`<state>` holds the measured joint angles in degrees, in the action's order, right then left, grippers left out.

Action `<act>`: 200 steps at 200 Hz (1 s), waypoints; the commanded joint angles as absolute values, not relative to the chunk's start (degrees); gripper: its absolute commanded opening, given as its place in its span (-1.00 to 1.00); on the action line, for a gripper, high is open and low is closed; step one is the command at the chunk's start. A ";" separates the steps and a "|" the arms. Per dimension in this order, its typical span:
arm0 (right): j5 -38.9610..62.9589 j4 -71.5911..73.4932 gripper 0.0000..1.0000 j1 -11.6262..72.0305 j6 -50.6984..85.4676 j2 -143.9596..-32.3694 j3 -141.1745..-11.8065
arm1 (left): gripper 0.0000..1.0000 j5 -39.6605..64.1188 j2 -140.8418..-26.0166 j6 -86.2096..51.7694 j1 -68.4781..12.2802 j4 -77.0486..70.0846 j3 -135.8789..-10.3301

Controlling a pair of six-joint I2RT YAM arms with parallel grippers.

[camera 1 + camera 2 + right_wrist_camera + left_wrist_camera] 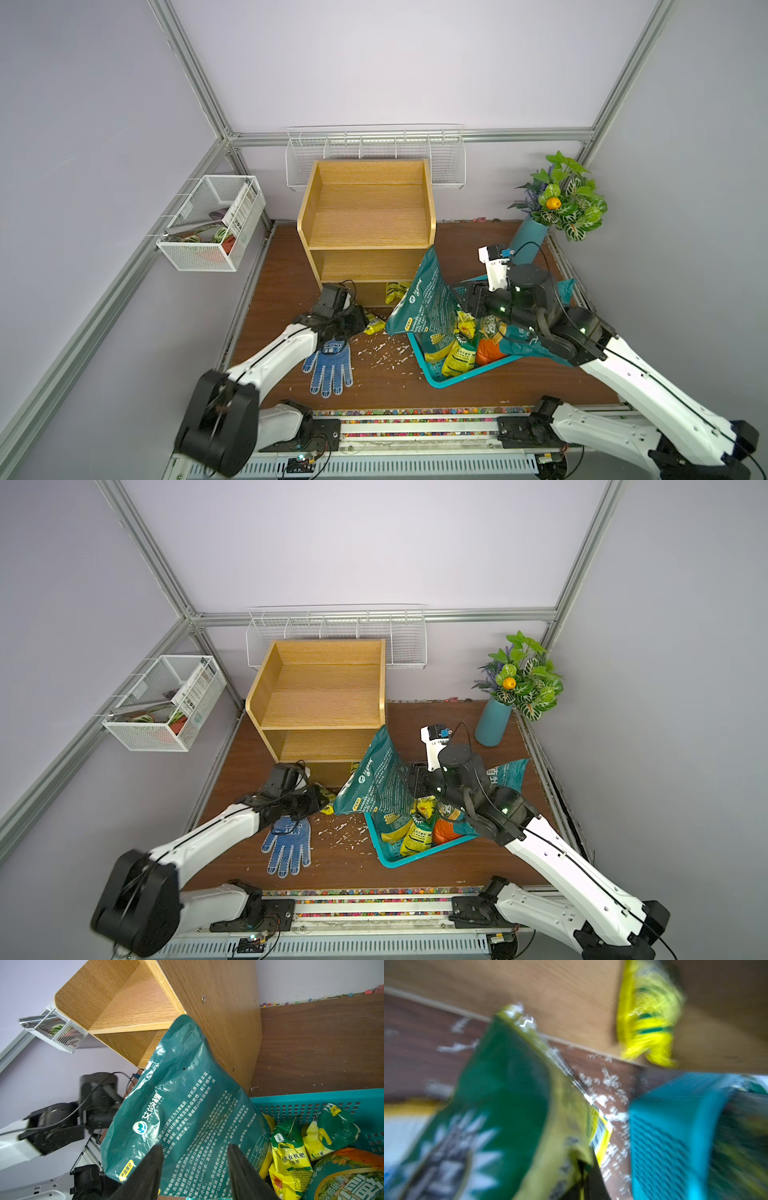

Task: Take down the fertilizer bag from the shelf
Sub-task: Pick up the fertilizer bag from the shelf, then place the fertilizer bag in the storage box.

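Note:
The light-oak shelf (pixel 368 226) (pixel 320 704) stands at the back. A yellow fertilizer bag (pixel 395 291) (pixel 648 1022) lies in its bottom tier. Just in front of that tier, my left gripper (pixel 365 322) (pixel 582 1172) is shut on the edge of a small green-and-yellow bag (pixel 374 327) (pixel 512 1105); this wrist view is blurred. A big teal bag (pixel 428 299) (pixel 187 1105) stands tilted in the teal basket (pixel 469 374), leaning against the shelf's side. My right gripper (pixel 467 297) (pixel 196 1153) is open, its fingers spread in front of the teal bag's face.
Several more bags fill the teal basket (pixel 301 1101). A blue dotted glove (pixel 330 368) and white crumbs (pixel 386 353) lie on the brown floor. A teal vase with a plant (pixel 528 245) stands back right. White wire racks (pixel 212 224) hang on the walls.

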<state>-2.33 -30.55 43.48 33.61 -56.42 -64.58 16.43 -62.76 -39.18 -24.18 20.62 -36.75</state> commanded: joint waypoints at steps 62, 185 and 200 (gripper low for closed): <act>15.49 -20.81 0.27 46.14 32.87 -63.15 -71.06 | -1.00 12.35 -30.01 -38.44 -24.26 24.20 -48.13; 31.41 -2.60 0.46 48.54 40.26 -70.83 -73.70 | -1.00 40.72 -43.84 -43.95 -31.52 0.70 -54.91; 31.66 -1.63 0.43 48.50 40.68 -71.20 -73.14 | -1.00 42.69 -45.03 -45.30 -31.82 -0.95 -54.49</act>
